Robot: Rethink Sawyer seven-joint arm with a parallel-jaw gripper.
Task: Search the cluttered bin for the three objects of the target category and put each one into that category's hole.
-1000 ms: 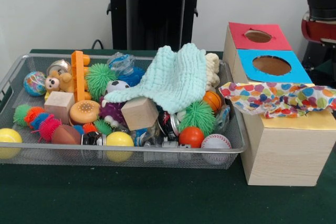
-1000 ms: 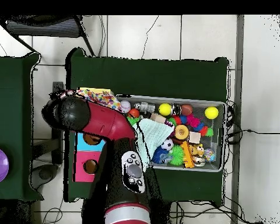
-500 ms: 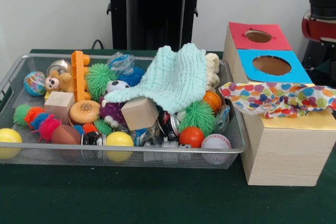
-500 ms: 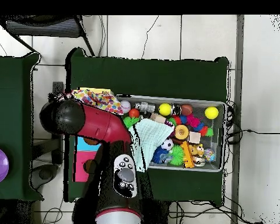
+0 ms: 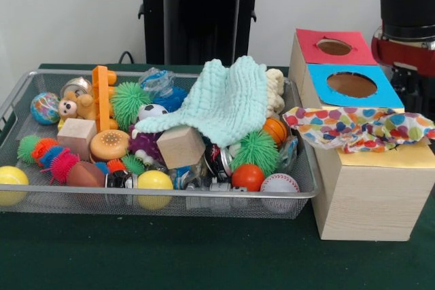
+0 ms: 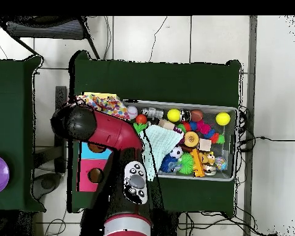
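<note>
Pincer hidden behind the box (image 5: 367, 195), grip unclear; my arm (image 5: 408, 18) has swung in closer, dotted cloth (image 5: 357, 127) draped over box top, not posted, mint cloth (image 5: 224, 100) unmoved in bin (image 5: 170, 195).

bin (image 5: 20, 93): left of box (image 5: 367, 191) | cloth (image 5: 228, 100): atop toys in bin | fabric (image 5: 357, 127): draped over box
</note>
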